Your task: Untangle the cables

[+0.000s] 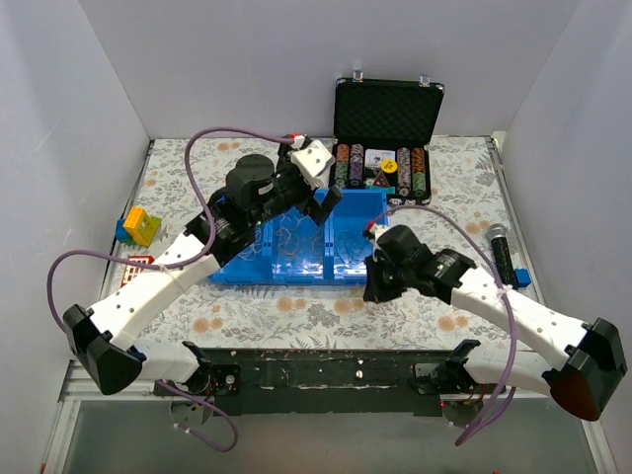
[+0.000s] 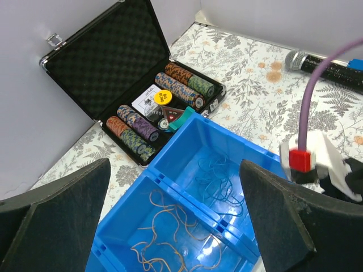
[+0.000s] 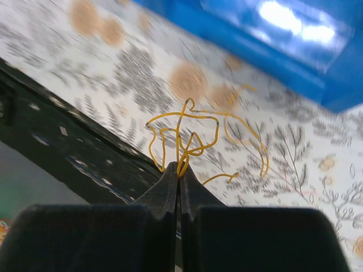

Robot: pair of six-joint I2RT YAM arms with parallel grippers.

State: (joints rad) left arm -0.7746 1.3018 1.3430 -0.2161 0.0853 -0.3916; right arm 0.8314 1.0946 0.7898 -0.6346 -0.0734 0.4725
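Right wrist view: my right claw [image 3: 180,167] is pressed together on a yellow cable [image 3: 187,133], pinching it where several strands meet. Its loops hang free above the flowered tabletop [image 3: 113,73], just in front of the blue tray [image 3: 272,62]. Holding it clear of the tray, I judge, lets the loops fall open under their own weight and separates this strand from the others. Over the tray, my left claw [image 2: 174,164] is spread wide and holds nothing, poised above two compartments. Orange-yellow cables [image 2: 164,226] lie loose in the middle compartment, and bluish cables [image 2: 218,181] in the one to its right. Sorting by colour looks well along. An open chip case [image 2: 113,68] stands just beyond the tray.
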